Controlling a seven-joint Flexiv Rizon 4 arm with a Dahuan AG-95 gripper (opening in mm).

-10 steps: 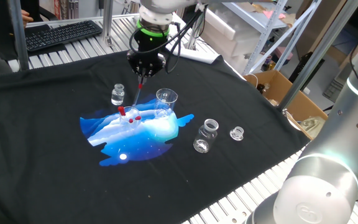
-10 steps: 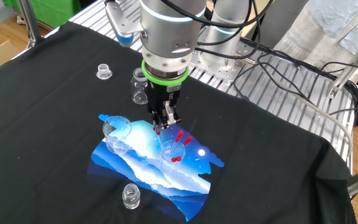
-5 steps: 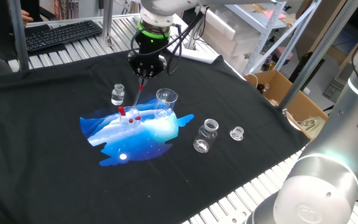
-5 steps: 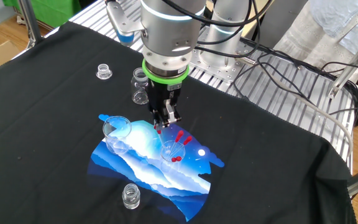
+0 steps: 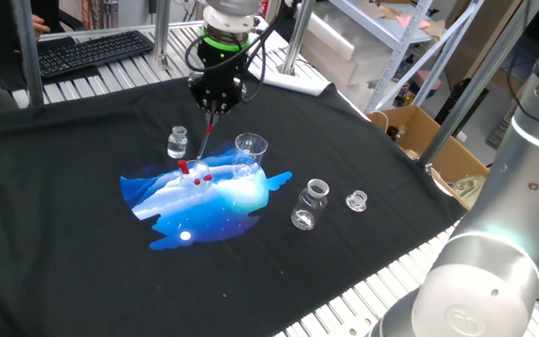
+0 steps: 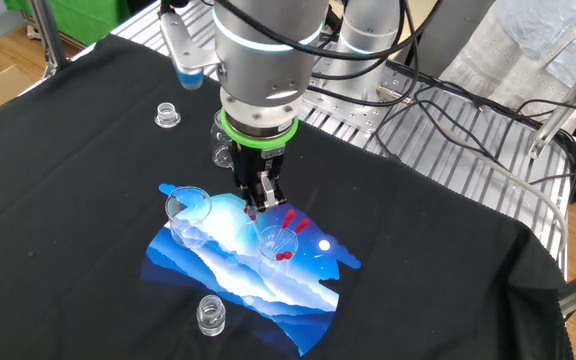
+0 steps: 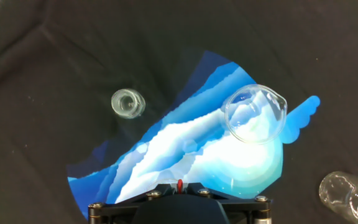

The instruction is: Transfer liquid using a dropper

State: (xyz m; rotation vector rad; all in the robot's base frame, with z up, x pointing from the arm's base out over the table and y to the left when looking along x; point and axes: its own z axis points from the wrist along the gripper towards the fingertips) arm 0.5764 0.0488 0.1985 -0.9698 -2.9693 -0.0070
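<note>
My gripper (image 5: 211,109) is shut on the dropper (image 5: 208,131). It holds the red bulb, and the clear tube hangs down toward a small clear cup holding red-ended droppers (image 5: 195,174). In the other fixed view the gripper (image 6: 253,200) holds the dropper (image 6: 253,212) just above and left of that cup (image 6: 278,243). I cannot tell whether the tip is inside the cup. A glass beaker (image 5: 249,150) stands to the right of the cup on the blue print; it also shows in the other fixed view (image 6: 188,210) and the hand view (image 7: 255,113). The hand view shows only the red bulb (image 7: 179,185) between the jaws.
A small vial (image 5: 177,142) stands left of the dropper, also in the hand view (image 7: 127,102). An open jar (image 5: 309,201) and its lid (image 5: 356,200) lie to the right. The black cloth (image 5: 82,262) with a blue print (image 5: 204,211) covers the table. A keyboard (image 5: 92,51) sits at the far edge.
The gripper has hardly moved, with the dropper still held. The cup, beaker and vial have not moved.
</note>
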